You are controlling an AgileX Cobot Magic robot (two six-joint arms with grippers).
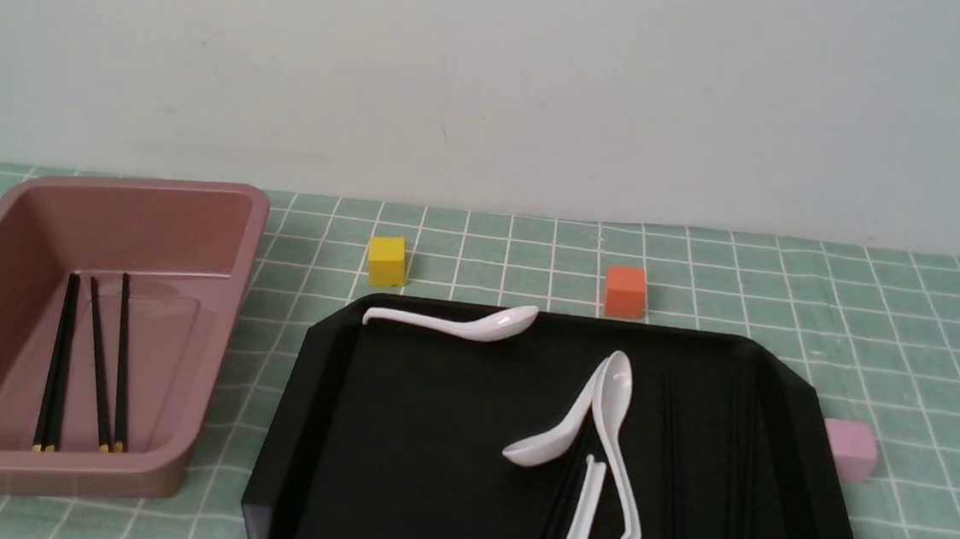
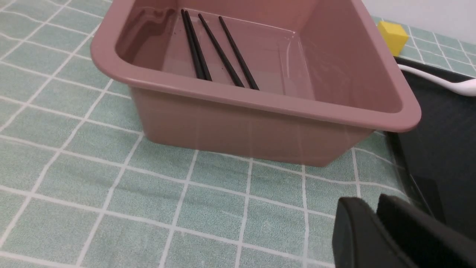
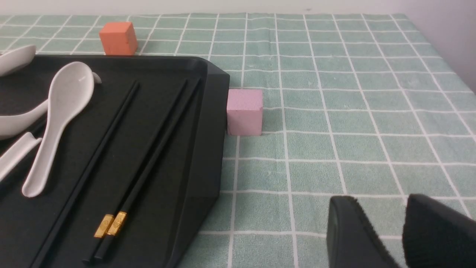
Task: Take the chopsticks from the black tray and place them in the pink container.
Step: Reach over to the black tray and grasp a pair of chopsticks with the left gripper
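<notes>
The chopsticks (image 3: 149, 158) I want next lie as a pair flat in the black tray (image 3: 208, 123), close to its right wall, with their gold ends side by side and pointing back at me. Two more sticks lie together just beside them. I think they are good ones to pick, because nothing sits on top of them. Another pair is tucked under the white spoons (image 3: 59, 111), so I think those will be harder. My right gripper (image 3: 383, 204) hangs over the cloth, off to the right of the tray, and is open a little, holding nothing. Four chopsticks (image 1: 100, 360) already lie flat in the pink container (image 2: 238, 97). My left gripper (image 2: 373, 208) waits near that tub, between it and the tray. It is empty, but I cannot tell if its fingers touch.
</notes>
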